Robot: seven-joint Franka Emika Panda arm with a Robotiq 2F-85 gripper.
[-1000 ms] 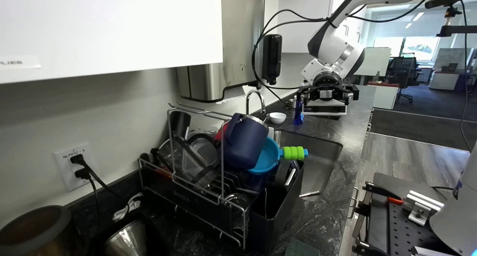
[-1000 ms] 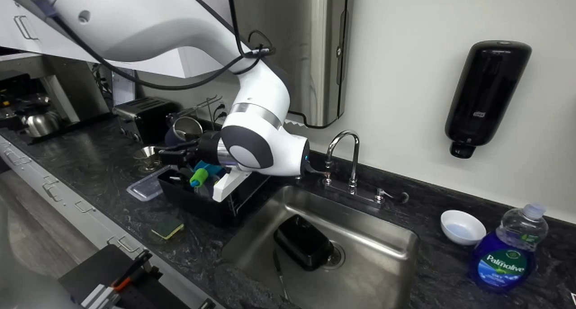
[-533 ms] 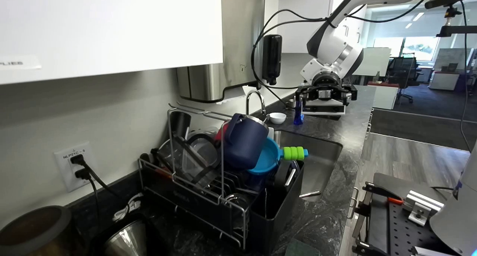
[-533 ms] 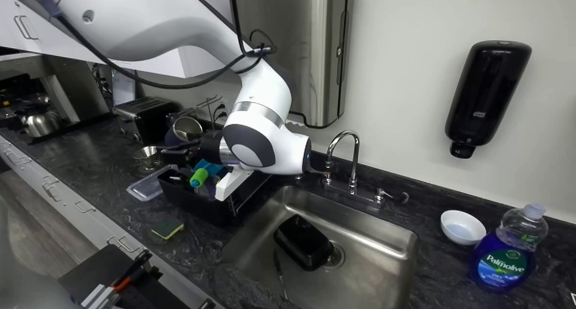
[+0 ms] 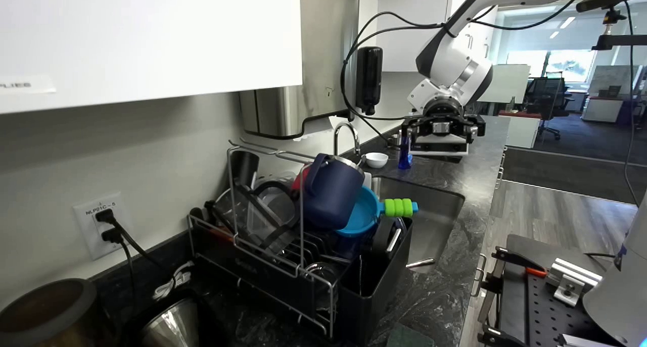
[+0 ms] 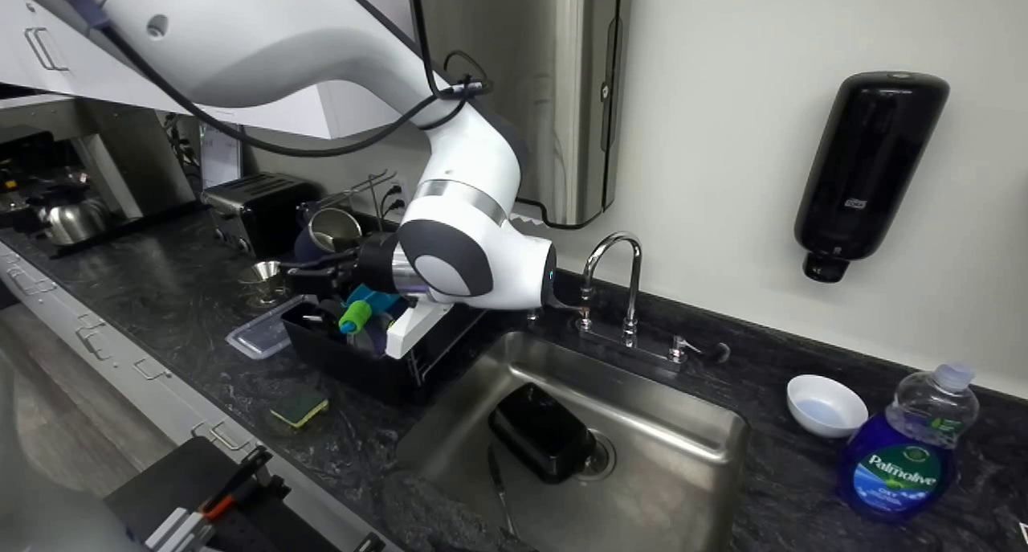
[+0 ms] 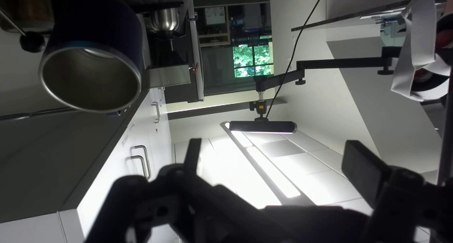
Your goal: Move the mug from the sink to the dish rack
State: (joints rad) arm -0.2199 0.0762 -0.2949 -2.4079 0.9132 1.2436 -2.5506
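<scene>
Nearest in an exterior view is the wire dish rack (image 5: 252, 271), and in it lies the task's thing, the large navy-blue mug (image 5: 331, 195), tilted, its mouth turned up and toward the sink (image 5: 434, 220), its handle raised beside the rack's frame. Just past it, partly hidden, sits a light-blue bowl (image 5: 361, 215); whether the two touch I cannot tell. Then comes the sink itself, let into the dark bench (image 5: 440, 286), with a black dish (image 6: 542, 431) lying in it. Beyond the mug the fingers (image 7: 364, 170) stand spread wide with nothing between them; in the wrist view the mug is off to one side, apart from both. I judge the placing done and the step in hand to be getting the arm (image 6: 470, 166) clear. To do that well, leave the fingers spread, draw slowly back along the line they point, and swing aside only once well away; a sideways sweep close in could hook the handle and roll a leaning mug off its crowded perch. Watch too the arm's bulky joint, which shows near the faucet (image 6: 634, 283) in an exterior view, though the true gap cannot be told. Farther along stand a white bowl (image 6: 827, 395) and a Palmolive dish-soap bottle (image 6: 899, 455), so the retreat should run high enough to pass over them.
</scene>
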